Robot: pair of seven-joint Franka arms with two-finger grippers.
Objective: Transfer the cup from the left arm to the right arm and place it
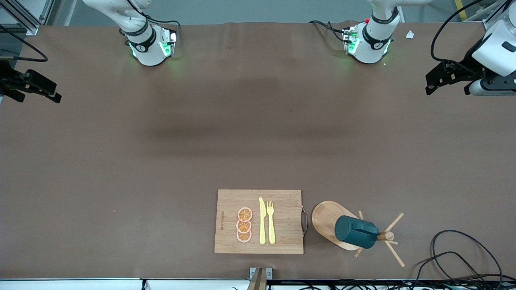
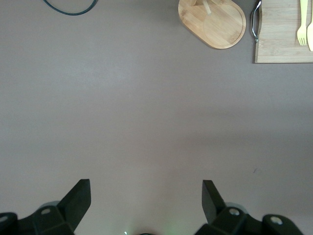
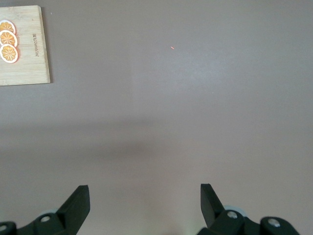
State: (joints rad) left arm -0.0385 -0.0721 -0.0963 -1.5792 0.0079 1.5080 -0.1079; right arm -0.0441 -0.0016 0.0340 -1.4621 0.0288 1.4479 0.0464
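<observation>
The table [image 1: 161,161] wears a matt brown covering. The cutting board [image 1: 286,233], oval stand base [image 1: 322,219] and its pegs [image 1: 394,221] look like pale smooth wood; the board's handle [image 1: 304,220] is shiny metal. The cup [image 1: 355,231] looks matt, ribbed.

The cutting board [image 1: 282,237] bears a small burned-in brand mark along one edge; its letters cannot be read.

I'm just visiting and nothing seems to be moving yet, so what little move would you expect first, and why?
Probably the left gripper moves toward the cup, which hangs on the wooden mug stand beside the cutting board, toward the left arm's end of the table. Both grippers are open and hold nothing, each over bare table at its own end; the right gripper waits.
</observation>
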